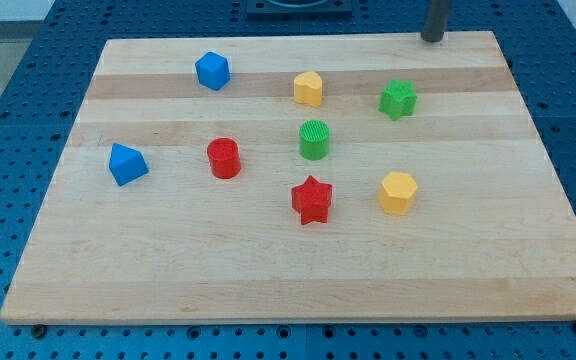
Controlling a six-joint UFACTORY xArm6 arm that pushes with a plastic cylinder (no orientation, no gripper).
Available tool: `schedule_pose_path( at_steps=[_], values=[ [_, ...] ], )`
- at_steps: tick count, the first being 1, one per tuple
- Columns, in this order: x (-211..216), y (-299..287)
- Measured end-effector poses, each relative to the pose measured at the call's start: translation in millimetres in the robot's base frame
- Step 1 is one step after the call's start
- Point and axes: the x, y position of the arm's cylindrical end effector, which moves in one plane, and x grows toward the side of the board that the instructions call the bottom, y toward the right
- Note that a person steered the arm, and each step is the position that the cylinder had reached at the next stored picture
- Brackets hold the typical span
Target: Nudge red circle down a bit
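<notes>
Rod upright at board (298,280) top-right edge, my tip (433,39) bare, touching no block, well apart from red circle (224,158).

Board (298,270) was pale wood, planks glued edge to edge, grain visible, smooth satin finish. Beneath it, a blue perforated base (28,60), looked like painted metal. Blocks looked like matt plastic: red circle (224,158), red star (312,200). Green circle (314,139) had a ribbed top. My tip (432,38) was dark, dull-finished.
</notes>
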Motion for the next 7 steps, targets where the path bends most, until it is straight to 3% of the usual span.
schedule_pose_path(
  at_steps=[2,3,5,6,7],
  values=[
    [0.7,-5.2],
    [44.7,-38.4],
    [60.7,-124.4],
    [59.2,-198.0],
    [106.9,-233.2]
  ],
)
